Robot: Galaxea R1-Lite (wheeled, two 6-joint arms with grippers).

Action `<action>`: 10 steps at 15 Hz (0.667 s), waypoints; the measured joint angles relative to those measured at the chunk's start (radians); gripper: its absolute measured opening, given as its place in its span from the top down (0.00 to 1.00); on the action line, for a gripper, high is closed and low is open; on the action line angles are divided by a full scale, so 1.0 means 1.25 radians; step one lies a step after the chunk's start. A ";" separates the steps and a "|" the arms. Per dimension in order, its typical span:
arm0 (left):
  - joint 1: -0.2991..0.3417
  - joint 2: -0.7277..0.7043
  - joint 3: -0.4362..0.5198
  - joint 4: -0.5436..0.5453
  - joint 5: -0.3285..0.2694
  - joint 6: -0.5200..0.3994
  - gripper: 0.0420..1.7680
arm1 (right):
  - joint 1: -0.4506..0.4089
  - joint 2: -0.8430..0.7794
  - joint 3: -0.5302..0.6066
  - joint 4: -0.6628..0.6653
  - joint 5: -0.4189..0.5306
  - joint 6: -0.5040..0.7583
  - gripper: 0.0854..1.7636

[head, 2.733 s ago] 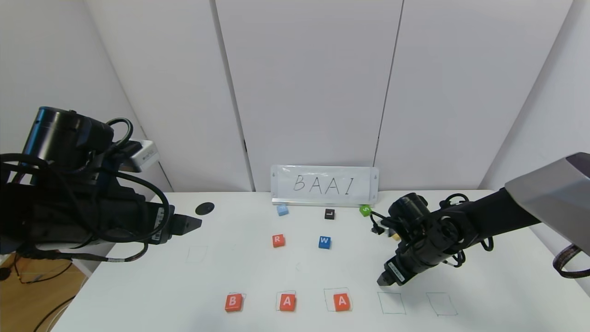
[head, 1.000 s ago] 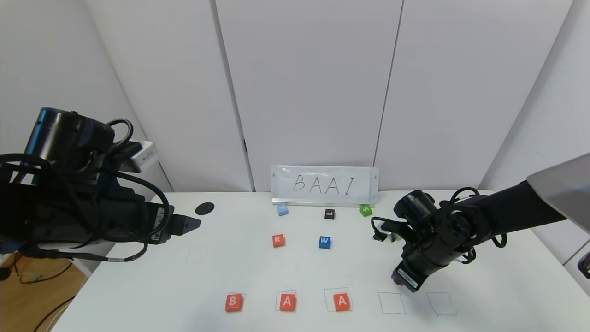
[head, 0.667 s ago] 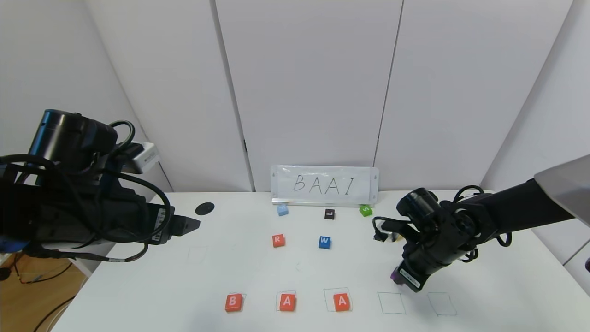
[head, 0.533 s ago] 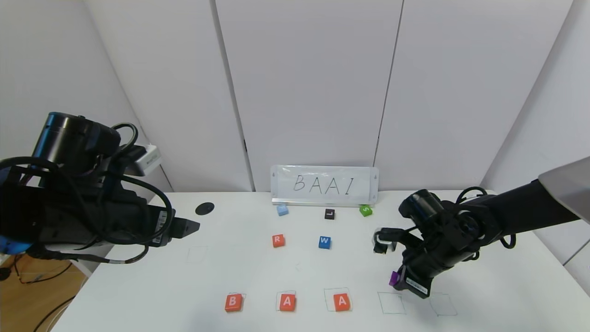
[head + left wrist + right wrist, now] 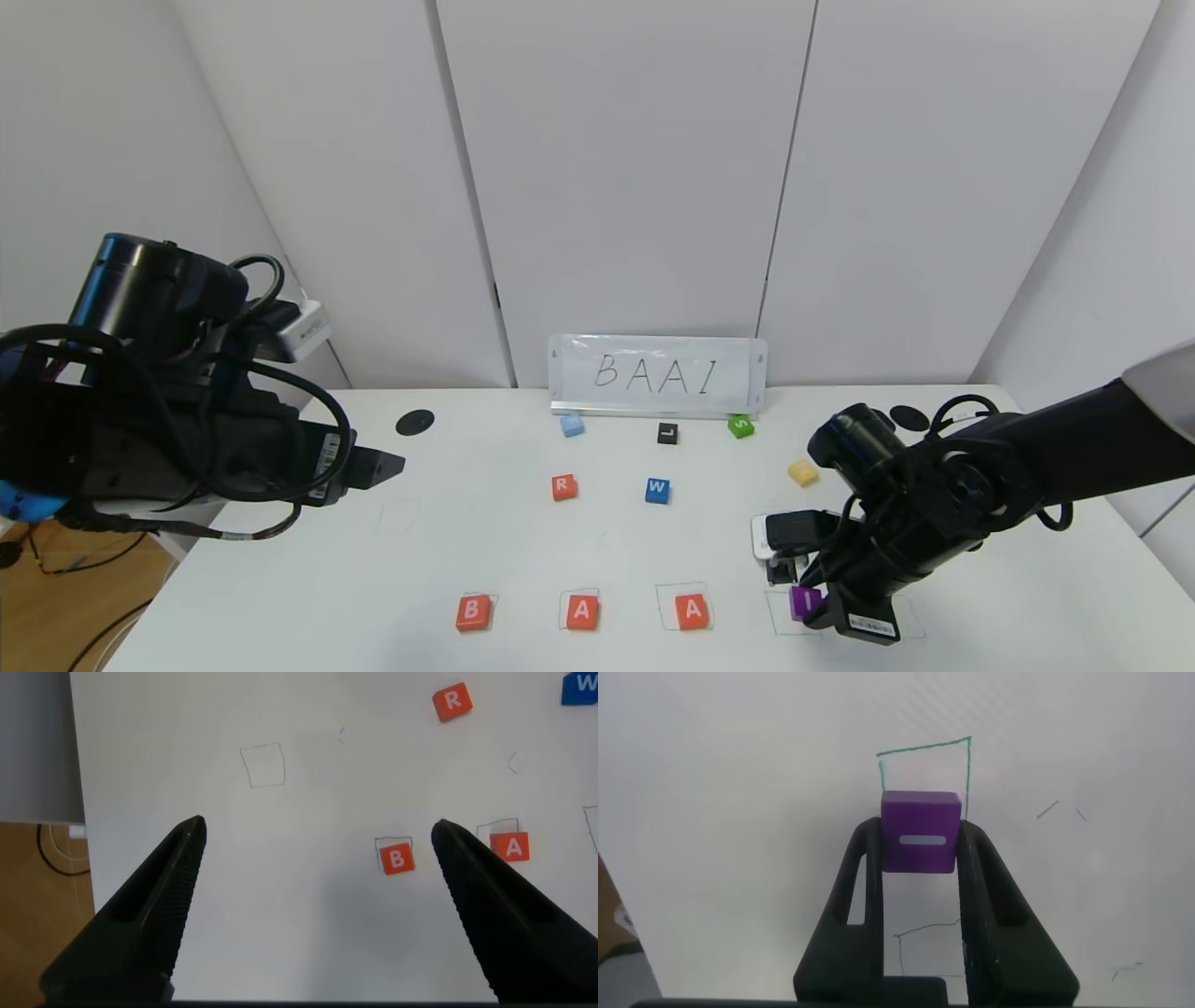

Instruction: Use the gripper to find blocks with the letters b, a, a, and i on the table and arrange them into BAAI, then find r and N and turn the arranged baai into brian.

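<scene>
White wall panels stood behind the table [image 5: 280, 579], and a card lettered BAAI [image 5: 657, 374] leaned against them at the far edge.

The right claw [image 5: 810, 605] hung low over the near right part of the table, its two fingers [image 5: 859, 873] closed tight on the purple I block [image 5: 920, 831], which sat clamped between their tips. In the right wrist view a green-outlined square [image 5: 924, 751] lay on the table just beyond the block, its near edge hidden behind it; whether the block touched the table I cannot tell. Another drawn square [image 5: 896, 621] lay just on the claw's outer side.

Toward the robot's left of that claw ran the near row: an orange-red A block [image 5: 692, 611] closest, a second A block [image 5: 582, 611] past it, and the B block [image 5: 472, 612] farthest, each on or overlapping its own drawn square. Farther from the robot than the claw lay the yellow block [image 5: 803, 472], and to its left the blue W block [image 5: 657, 490] and the orange-red R block [image 5: 563, 486]. Near the card sat a light blue block [image 5: 571, 426], a black L block [image 5: 667, 433] and a green block [image 5: 740, 427].

The left claw [image 5: 318, 896] was held over the left side of the table, well apart from all blocks, its fingers [image 5: 149, 905] spread wide with nothing between them. A black disc [image 5: 414, 422] lay beyond it.
</scene>
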 joint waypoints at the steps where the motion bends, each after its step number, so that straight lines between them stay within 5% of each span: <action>1: -0.003 -0.001 0.002 0.000 0.005 0.003 0.03 | 0.002 0.001 0.003 0.001 0.000 -0.014 0.74; 10: -0.029 0.000 0.014 0.000 0.021 0.004 0.03 | 0.008 0.067 -0.002 -0.031 -0.005 -0.079 0.74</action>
